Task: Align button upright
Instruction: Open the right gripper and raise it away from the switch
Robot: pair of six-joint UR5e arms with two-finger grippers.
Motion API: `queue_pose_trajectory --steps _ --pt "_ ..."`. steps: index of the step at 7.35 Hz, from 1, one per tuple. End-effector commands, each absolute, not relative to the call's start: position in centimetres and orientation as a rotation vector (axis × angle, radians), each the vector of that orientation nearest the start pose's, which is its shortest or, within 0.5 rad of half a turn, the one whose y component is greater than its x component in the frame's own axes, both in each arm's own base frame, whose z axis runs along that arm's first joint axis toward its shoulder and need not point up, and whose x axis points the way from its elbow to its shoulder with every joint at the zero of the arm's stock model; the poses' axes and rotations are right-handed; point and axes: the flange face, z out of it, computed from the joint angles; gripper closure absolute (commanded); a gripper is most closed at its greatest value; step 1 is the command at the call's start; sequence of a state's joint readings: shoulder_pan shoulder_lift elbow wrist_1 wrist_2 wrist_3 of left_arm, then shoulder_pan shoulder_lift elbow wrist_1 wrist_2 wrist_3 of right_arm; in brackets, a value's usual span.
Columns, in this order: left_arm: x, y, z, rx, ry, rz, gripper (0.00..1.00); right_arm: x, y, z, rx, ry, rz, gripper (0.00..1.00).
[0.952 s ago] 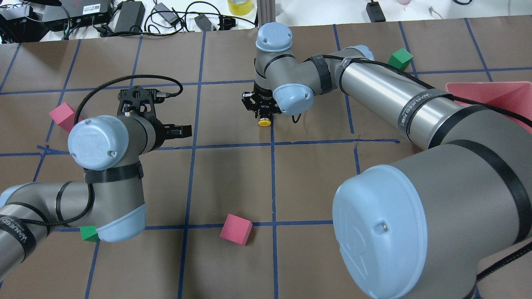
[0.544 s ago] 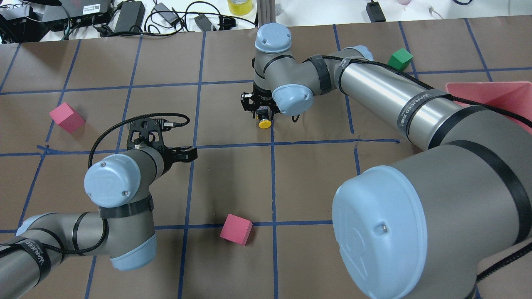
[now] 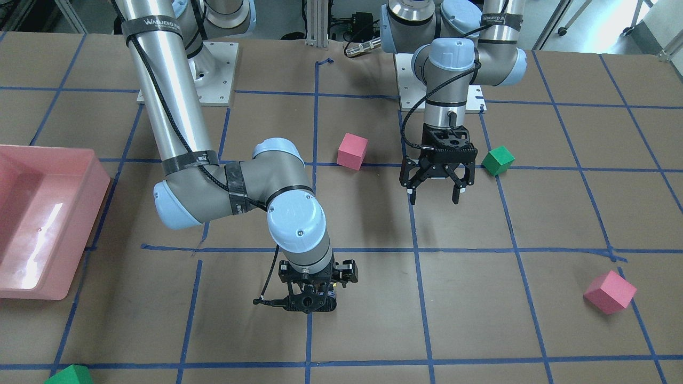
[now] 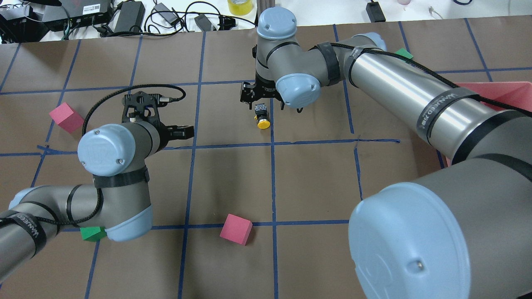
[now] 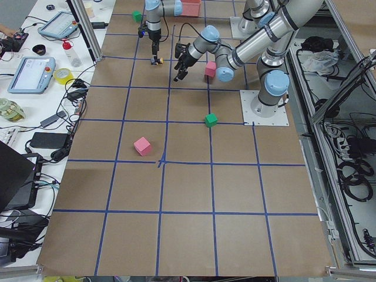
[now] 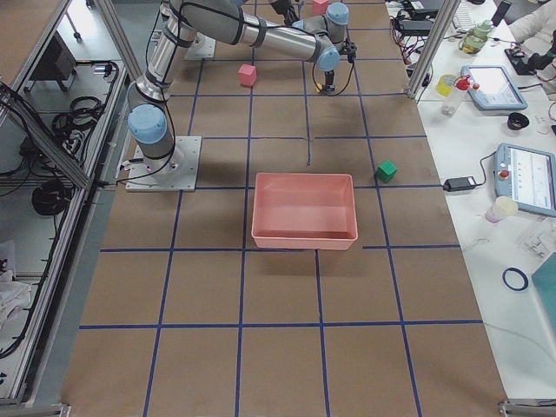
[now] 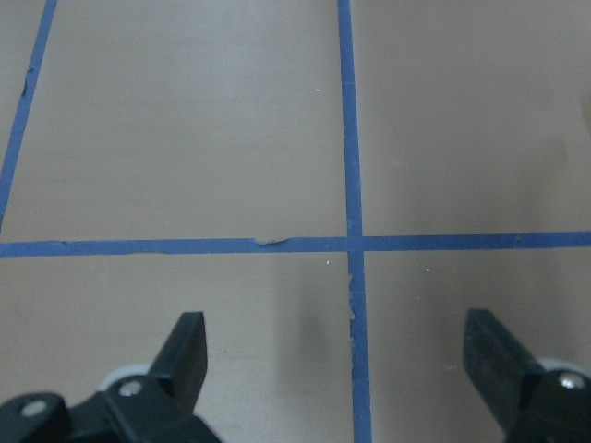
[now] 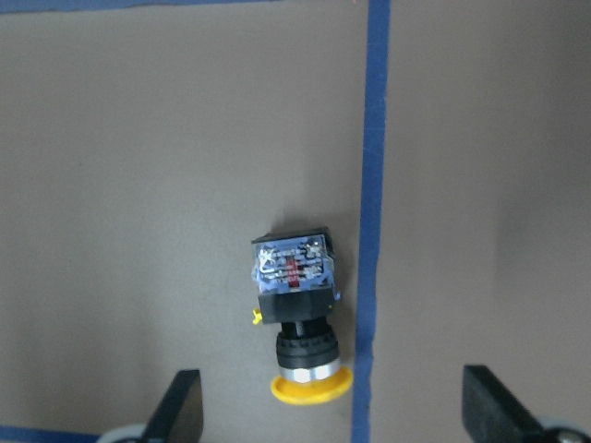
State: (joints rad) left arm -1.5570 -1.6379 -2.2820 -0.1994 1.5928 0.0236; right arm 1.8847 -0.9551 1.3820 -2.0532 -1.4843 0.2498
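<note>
Fingers (image 8: 183, 406) on the right gripper (image 3: 312, 305) were spread wide with nothing in them, hanging above the button (image 8: 295, 305) rather than touching it, as far as the wrist view showed. That button was lying on its side on the counter (image 4: 232, 178), just beside the blue tape line (image 8: 374, 138), body end pointing away from the robot and the yellow cap toward it, with the cap's edge almost on the tape. So not upright yet, and I'd say the right gripper had just let go of the button and was backing away. The left gripper (image 3: 433, 196) was well off to the robot's left of that tape line, also fully open and empty, with only bare counter under it. Handling-wise, my guess is the thing's tiny, light and hard plastic, so it won't squash, but it'll skate or spin if one finger bumps it first. The cap and the black collar are round, so pinching there probably lets it roll or pop out. The blocky body has flat sides, and that's where I'd grab it, square across those faces and low, keeping off the contact end. Once tipped up, it may be wobbly on such a small base, so let go gently.
</note>
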Motion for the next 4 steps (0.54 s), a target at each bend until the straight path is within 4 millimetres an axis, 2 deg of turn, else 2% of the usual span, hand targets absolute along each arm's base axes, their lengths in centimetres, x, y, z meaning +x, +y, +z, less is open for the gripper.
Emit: queue_pose_trajectory --steps 1,3,4 --pt "-13.2 -45.6 28.0 0.032 3.026 -0.813 0.00 30.1 -61.0 31.7 -0.264 3.124 0.040 0.00" --pt "-13.9 -45.1 27.4 0.048 3.027 -0.813 0.02 25.9 -58.0 39.1 -0.371 3.109 -0.049 0.00" --pt "-14.5 -44.6 26.5 0.067 3.033 -0.802 0.08 22.6 -56.3 42.2 -0.305 3.117 0.022 0.00"
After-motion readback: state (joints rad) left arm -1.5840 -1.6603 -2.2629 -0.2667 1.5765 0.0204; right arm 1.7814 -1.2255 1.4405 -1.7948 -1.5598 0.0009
